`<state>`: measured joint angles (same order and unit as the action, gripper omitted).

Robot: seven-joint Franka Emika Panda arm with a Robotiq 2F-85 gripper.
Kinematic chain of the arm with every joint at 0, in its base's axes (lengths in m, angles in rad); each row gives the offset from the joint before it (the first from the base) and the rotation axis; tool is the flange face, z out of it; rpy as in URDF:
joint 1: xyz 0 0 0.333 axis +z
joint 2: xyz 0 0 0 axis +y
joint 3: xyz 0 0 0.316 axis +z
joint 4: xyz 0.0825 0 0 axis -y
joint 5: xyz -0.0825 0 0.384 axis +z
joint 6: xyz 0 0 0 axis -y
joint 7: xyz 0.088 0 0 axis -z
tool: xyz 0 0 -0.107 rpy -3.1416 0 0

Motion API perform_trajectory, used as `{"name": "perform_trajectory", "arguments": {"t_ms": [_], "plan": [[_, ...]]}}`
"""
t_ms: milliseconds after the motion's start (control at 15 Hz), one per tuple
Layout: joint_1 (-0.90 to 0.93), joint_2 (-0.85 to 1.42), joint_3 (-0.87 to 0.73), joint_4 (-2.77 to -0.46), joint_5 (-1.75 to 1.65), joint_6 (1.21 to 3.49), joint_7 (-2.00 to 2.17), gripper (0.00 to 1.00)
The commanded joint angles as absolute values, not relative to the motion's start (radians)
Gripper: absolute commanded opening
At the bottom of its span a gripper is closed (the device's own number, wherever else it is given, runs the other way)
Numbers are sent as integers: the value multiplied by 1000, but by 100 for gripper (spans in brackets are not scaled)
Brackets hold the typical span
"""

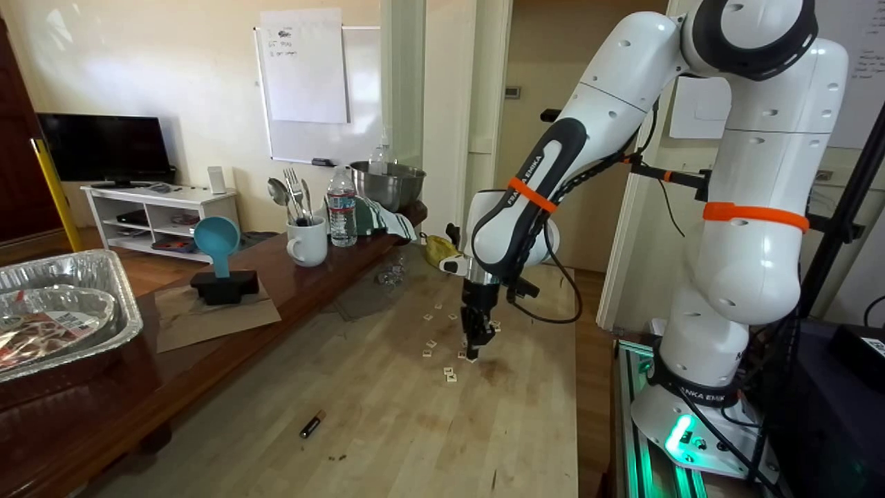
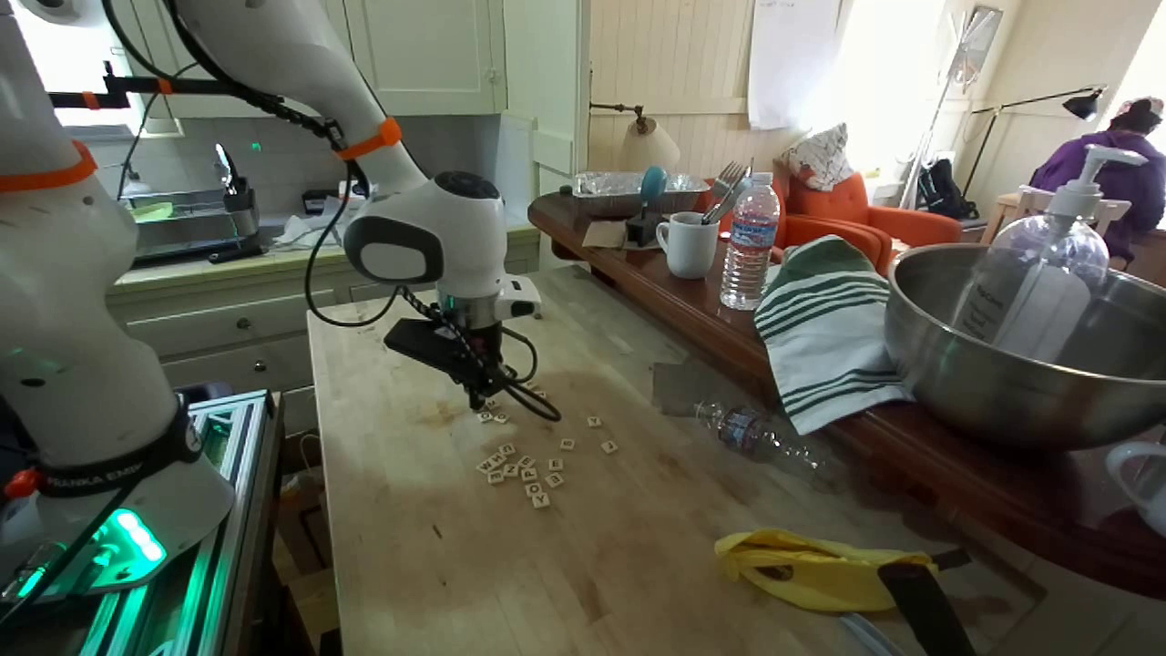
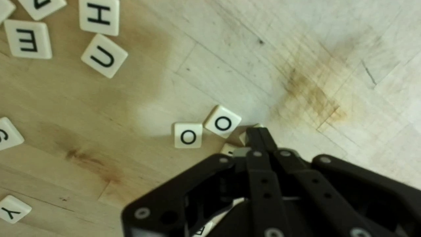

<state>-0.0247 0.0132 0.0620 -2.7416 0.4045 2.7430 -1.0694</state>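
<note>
The claw (image 3: 259,133) is clenched, its two fingers (image 3: 260,164) pressed together and their tips low over the tabletop (image 1: 515,429). Right at the fingertips, in the wrist view, sits a partly hidden letter tile (image 3: 242,137); whether the claw touches it cannot be told. A half-covered tile (image 3: 227,149) lies alongside the fingers. Just beyond are an O tile (image 3: 223,121) and, a slim gap farther out, a second O tile (image 3: 188,135). Past a broad strip of wood from the claw come a U tile (image 3: 104,56), an H tile (image 3: 99,14) and an E tile (image 3: 29,39); a Y tile (image 3: 14,209) lies well apart from them.

In an exterior view, a loose tile cluster (image 2: 530,475) spreads near the claw, with slivers of wood between some pieces.

Toward the robot's base (image 1: 691,422), the claw has a modest width of tabletop before the table's long edge (image 1: 572,401). On the opposite side the room is wider, up to the raised dark counter (image 1: 138,394), where a striped towel (image 2: 824,346) hangs over the rim. A battery (image 1: 312,424) lies well apart from the claw, on the counter side. A plastic bottle (image 2: 742,428) lies on its side along the counter's foot, and farther from the claw rests a yellow item (image 2: 824,574).
</note>
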Motion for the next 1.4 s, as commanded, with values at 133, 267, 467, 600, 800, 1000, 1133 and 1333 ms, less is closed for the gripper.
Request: {"name": "perform_trajectory", "arguments": {"t_ms": [133, 267, 467, 600, 800, 1000, 1133, 1333], "plan": [[-5, 10, 56, -2748, 450, 2773, -1116, 0], [-7, -5, 53, -2753, 442, 2775, -1113, 0], [-7, -14, 49, -2755, 441, 2791, -1114, 0], [-2, -13, 49, -2756, 461, 2809, -1138, 0], [-5, 11, 69, -2747, 513, 2858, -1199, 0], [0, 22, 84, -2746, 591, 2890, -1276, 0], [-1, 31, 93, -2744, 622, 2895, -1314, 0], [-7, 56, 96, -2743, 603, 2899, -1324, 0]]}}
